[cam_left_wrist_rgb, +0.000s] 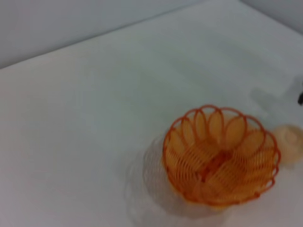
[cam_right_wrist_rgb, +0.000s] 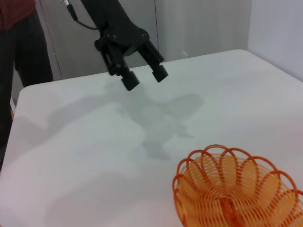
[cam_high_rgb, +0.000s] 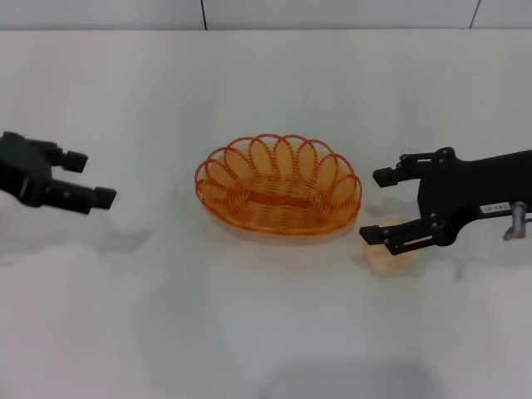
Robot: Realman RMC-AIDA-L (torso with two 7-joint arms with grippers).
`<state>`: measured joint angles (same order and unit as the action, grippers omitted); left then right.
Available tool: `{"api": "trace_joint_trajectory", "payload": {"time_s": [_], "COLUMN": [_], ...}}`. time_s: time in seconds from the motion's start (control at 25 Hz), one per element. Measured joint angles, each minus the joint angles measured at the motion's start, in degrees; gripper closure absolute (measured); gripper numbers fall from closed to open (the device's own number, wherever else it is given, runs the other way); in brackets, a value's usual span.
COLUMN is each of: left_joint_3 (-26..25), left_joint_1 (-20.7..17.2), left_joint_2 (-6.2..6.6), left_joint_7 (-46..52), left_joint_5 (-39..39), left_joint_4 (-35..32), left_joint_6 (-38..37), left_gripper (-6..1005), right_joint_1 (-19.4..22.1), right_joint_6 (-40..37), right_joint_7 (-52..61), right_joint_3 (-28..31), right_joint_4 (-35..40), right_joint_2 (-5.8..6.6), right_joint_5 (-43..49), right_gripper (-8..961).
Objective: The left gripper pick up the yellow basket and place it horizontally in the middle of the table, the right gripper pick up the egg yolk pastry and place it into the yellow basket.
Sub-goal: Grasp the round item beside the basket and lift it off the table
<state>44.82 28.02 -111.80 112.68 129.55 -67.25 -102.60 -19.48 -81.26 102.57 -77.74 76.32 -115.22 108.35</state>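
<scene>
The oval yellow wire basket (cam_high_rgb: 278, 184) sits lengthwise near the centre of the plain white table (cam_high_rgb: 266, 332), so its placing looks done. The black two-fingered left gripper (cam_high_rgb: 94, 179) hovers well off at nine o'clock, jaws wide and empty. At three o'clock, the black right gripper (cam_high_rgb: 378, 206) spreads wide over the small cream-beige pastry (cam_high_rgb: 391, 254), probably lining up its grasp. Only the left wrist view shows the pastry unobstructed, just beside the basket's rim.

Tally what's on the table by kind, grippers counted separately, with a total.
Yellow basket: 1
Egg yolk pastry: 1
Grippers: 2, the left gripper and the right gripper, both open
Total: 4
</scene>
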Motion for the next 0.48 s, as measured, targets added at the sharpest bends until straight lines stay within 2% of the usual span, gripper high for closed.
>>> {"api": "trace_joint_trajectory", "payload": {"time_s": [0.2,0.48], "left_joint_3": [0.29,0.33], "left_joint_1": [-1.72,-1.83], "left_joint_2": [-0.27,-0.38], "left_joint_7": [-5.29,-6.25], "left_joint_5": [0.4,0.97], "left_joint_4": [-0.1,0.08], "left_joint_6": [-0.32,-1.11], "left_gripper": [132,133], "right_joint_1": [-0.03,-0.03], "right_joint_6": [1.74,1.23], "right_joint_7": [1.78,8.93], "right_joint_3": [-1.54,-1.79], "right_joint_4": [-0.2,2.56], "right_joint_2": [0.0,0.0], "right_joint_5": [1.83,9.92], "right_gripper": [111,111]}}
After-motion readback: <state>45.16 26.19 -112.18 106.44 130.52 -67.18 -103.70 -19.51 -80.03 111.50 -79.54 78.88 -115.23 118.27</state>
